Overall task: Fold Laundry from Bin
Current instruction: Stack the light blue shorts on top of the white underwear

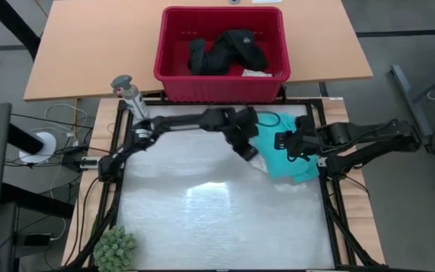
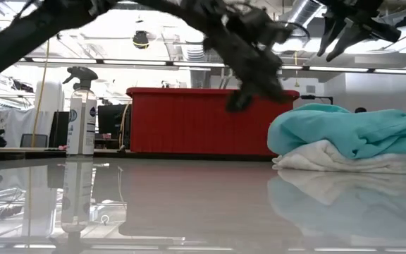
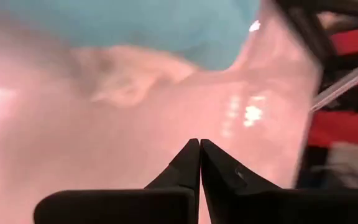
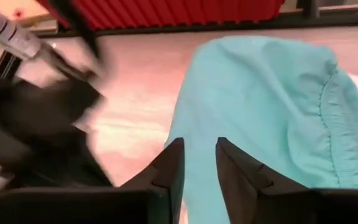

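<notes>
The red bin stands beyond the table's far edge, with black clothing and a small pale piece inside. A turquoise shirt lies bunched at the table's far right, on top of a white garment. My left gripper hangs shut and empty above the table, just left of that pile. My right gripper hovers well above the shirt, its fingers a little apart with nothing between them.
A spray bottle stands at the far left corner. A green spiky ball sits at the near left corner. The shiny table top stretches left of and nearer than the pile.
</notes>
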`<state>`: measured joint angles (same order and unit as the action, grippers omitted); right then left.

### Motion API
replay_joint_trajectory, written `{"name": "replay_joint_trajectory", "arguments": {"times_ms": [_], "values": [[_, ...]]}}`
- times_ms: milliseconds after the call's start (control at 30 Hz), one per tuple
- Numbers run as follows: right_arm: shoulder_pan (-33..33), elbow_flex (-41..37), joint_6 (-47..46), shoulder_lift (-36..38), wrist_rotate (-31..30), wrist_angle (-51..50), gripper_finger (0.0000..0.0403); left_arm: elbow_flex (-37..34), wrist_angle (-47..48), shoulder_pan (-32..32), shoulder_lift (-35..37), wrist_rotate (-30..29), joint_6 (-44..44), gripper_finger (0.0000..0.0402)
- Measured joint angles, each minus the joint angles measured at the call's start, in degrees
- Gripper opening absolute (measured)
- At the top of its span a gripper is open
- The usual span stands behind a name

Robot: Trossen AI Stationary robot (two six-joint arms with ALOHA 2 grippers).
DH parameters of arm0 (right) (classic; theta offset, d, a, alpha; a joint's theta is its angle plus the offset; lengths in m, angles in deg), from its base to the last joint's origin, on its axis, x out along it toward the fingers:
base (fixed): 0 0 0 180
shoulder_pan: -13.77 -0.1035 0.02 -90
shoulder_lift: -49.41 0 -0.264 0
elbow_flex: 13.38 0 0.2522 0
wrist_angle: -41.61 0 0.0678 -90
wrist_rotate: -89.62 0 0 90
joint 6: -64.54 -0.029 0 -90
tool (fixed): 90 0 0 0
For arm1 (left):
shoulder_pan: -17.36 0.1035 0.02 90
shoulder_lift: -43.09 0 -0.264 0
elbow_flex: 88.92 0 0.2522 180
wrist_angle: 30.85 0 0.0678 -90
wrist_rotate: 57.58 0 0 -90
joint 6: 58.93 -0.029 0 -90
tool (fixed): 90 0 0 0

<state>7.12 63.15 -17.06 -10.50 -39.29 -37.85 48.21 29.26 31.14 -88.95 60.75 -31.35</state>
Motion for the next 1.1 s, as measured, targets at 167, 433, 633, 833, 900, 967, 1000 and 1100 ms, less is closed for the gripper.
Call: {"name": "replay_joint_trajectory", "arguments": {"times_ms": [167,433,633,833,900,967,1000,1100], "values": [[2.68,-2.5,-0.75,-2.84,-1.4,1.9,0.0076,-0.02,11.43,3.69,10.77,-9.33,-9.43,0.0],[17.68,-2.76,9.07,-13.57,0.26,8.43,0.0019,0.04,14.17,3.67,24.77,-18.41,-17.43,0.0],[28.62,-4.43,11.18,-22.72,8.01,5.55,0.0027,0.04,16.78,3.67,31.78,-21.35,-18.23,0.0],[37.04,-7.19,15.41,-29.82,10.81,11.11,0.0015,0.04,19.04,3.48,36.57,-21.58,-18.37,0.0],[39.99,-7.28,15.95,-32.33,11.85,12.81,0.0022,0.03,19.66,3.46,37.53,-21.66,-18.67,0.0],[42.43,-7.25,16.45,-34.55,13.03,14.47,0.0033,0.02,20.22,3.45,38.44,-21.67,-18.99,0.0],[43.39,-7.18,17.55,-35.38,13.41,15.19,0.0037,0.02,20.94,3.45,38.85,-21.66,-19.54,0.0],[45.25,-6.72,21.08,-36.58,14.39,15.64,0.0039,0.02,22.34,3.45,39.93,-21.66,-20.39,0.0]]}}
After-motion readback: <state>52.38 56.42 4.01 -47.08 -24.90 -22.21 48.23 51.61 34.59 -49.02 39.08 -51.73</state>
